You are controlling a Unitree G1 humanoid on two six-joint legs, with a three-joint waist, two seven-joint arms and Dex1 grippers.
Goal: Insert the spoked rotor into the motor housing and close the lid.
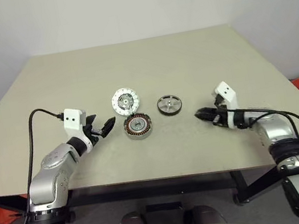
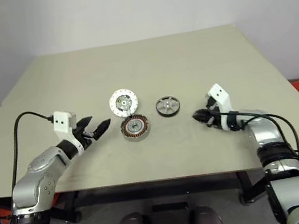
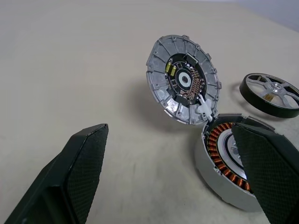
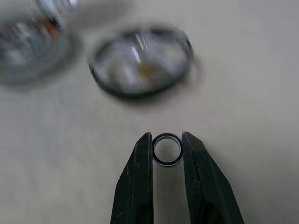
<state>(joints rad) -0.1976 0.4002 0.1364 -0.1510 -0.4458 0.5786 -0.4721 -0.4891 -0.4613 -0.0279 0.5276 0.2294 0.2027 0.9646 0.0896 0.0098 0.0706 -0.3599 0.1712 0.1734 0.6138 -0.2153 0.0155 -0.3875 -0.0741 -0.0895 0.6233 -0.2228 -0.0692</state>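
Right tool [image 4: 167,142] is pinching a tiny black ring [image 4: 167,149] between its fingertips, just off the surface [image 1: 130,69], a little toward the right edge from the spoked rotor [image 1: 169,104]. Left tool [image 1: 104,127] is hanging spread wide and empty, just left of the motor housing [image 1: 137,125].

Rotor is sitting bare on the surface mid-way across, near the housing but apart, untouched. Housing is lying open with copper windings showing; the lid [image 1: 125,100] is tilting back on the far side, touching the housing's rim, seemingly hinged there.

Status as I'm reading it: nothing inserted, nothing closed. I'm guessing the ring goes first. Remaining: rotor into housing, lid down.
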